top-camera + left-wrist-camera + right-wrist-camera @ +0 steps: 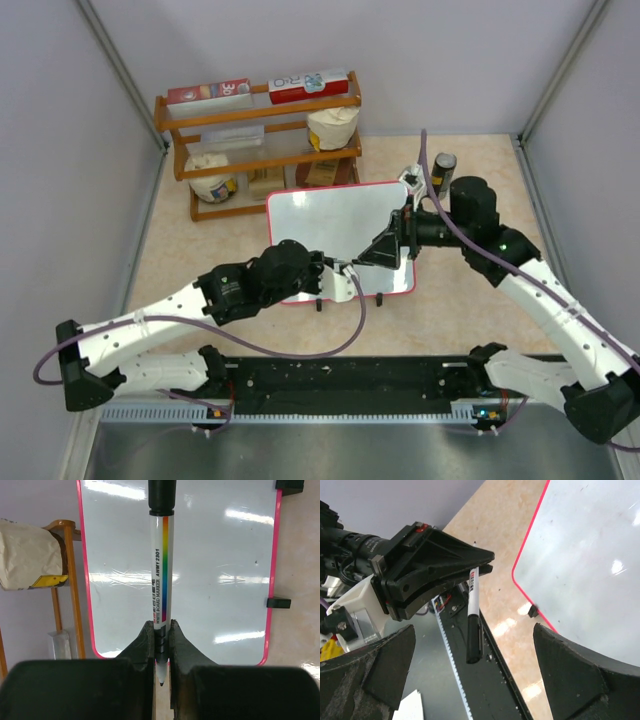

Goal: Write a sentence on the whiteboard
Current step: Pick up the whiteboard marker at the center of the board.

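The whiteboard (340,235) stands mid-table, red-pink framed and blank; no sentence shows on it. My left gripper (336,267) is shut on a white board marker (161,575) with a rainbow stripe, in front of the board. Its black cap (161,495) is on the back end and points away from the gripper (161,630). My right gripper (380,254) is wide open and faces the cap. In the right wrist view the capped end (474,640) hangs between the spread fingers (370,675), touching neither; the board (590,555) stands behind.
A wooden rack (200,125) with bags and boxes stands behind the board at the back left. A dark bottle (443,165) stands at the back right. A black rail (350,375) runs along the near edge. Walls close in both sides.
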Controlling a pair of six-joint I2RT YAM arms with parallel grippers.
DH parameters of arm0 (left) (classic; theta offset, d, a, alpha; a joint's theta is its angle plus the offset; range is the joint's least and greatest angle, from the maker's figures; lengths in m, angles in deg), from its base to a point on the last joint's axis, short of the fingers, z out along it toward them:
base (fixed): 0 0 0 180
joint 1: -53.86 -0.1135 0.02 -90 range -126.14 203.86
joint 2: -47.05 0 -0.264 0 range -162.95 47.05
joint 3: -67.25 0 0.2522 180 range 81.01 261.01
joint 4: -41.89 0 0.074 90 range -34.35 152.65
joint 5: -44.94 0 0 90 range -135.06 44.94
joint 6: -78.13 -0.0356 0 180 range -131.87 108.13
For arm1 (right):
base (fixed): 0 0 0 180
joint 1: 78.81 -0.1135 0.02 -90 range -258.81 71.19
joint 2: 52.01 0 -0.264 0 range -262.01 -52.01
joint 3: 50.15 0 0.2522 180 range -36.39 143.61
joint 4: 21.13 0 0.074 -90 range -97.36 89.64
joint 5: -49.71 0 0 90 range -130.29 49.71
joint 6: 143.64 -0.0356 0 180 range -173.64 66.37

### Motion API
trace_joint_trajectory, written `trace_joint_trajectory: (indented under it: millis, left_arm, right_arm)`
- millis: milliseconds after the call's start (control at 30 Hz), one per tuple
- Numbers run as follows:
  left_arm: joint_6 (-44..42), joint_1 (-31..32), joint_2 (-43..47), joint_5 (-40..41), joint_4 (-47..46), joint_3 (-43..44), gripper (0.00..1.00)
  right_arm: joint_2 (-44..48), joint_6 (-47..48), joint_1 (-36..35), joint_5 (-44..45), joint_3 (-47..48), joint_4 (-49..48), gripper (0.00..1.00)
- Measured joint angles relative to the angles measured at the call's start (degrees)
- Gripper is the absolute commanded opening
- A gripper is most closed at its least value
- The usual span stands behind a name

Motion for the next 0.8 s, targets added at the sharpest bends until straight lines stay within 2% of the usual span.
trace_joint_trajectory:
  millis: [267, 433, 600, 800]
  left_arm:
    - [6.38, 0.0, 2.91, -2.51, -0.04, -1.92, 0.0]
    - [12.74, -0.22, 3.41, -7.43, -1.49, -1.9, 0.0]
    - [19.69, -2.05, 3.48, -15.89, -4.79, -0.9, 0.0]
    - [27.65, -7.48, 1.95, -29.05, -8.59, 5.49, 0.0]
  right_arm:
    - [8.13, 1.27, 0.5, 7.34, -1.57, -1.81, 0.99]
    - [15.65, 3.1, 0.52, 7.91, -5.4, -4.92, 0.99]
    - [18.8, 3.67, 0.55, 4.68, -9.2, -11.21, 0.98]
    - [18.91, 1.03, 0.52, -2.54, -15.52, -22.05, 0.91]
